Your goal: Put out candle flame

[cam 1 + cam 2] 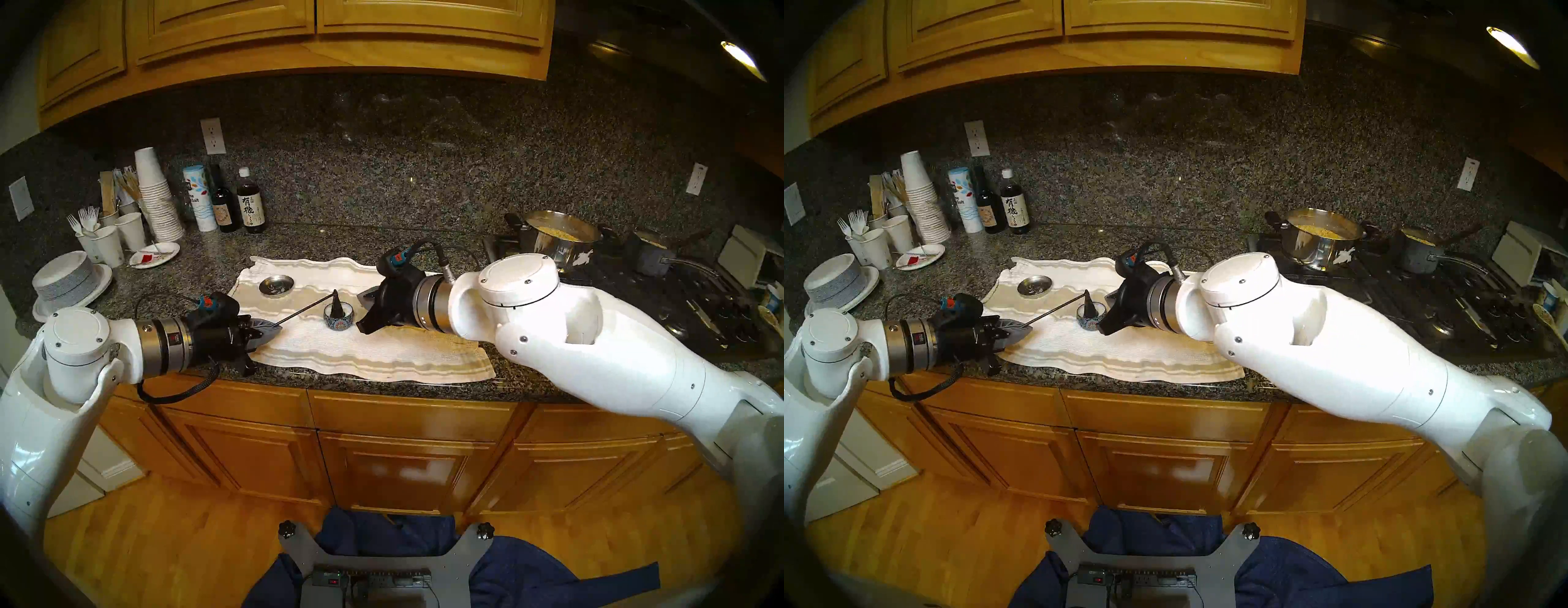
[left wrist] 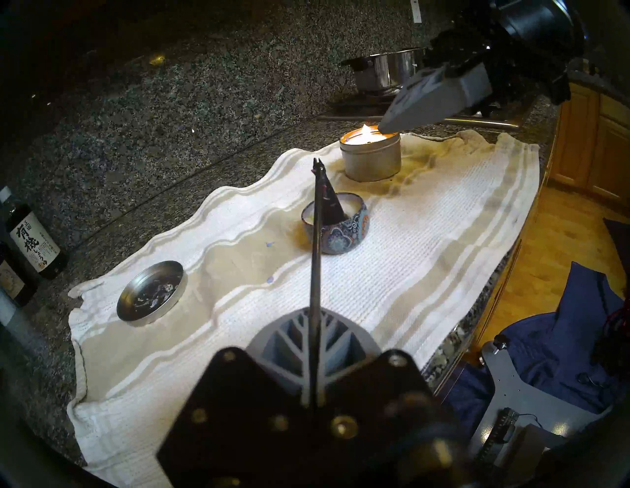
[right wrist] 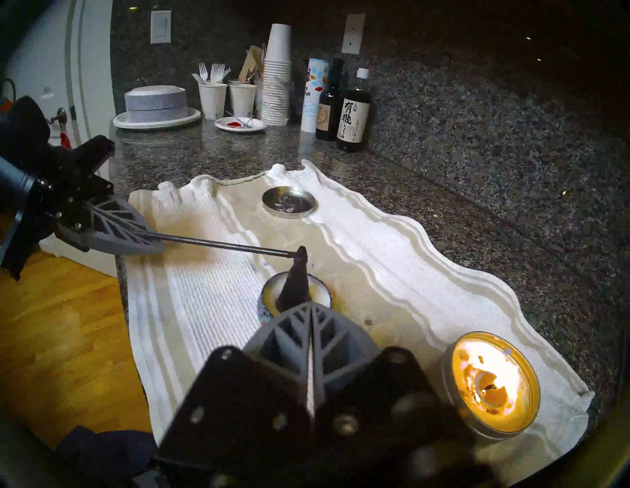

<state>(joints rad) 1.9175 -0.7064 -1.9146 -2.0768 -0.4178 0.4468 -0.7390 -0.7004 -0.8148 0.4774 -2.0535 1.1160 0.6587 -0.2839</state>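
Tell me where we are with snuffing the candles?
The left gripper holds the snuffer, its cone down in the patterned candle; no flame shows there. The silver tin candle burns beside the shut, empty right gripper. That one is left.

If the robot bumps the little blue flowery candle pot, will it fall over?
Probably not. The patterned candle tin looks squat and wide, sitting flat on the towel, so it would likely slide instead. The towel's ribbed weave may grip it a little. The snuffer cone in the left pincer sits inside it.
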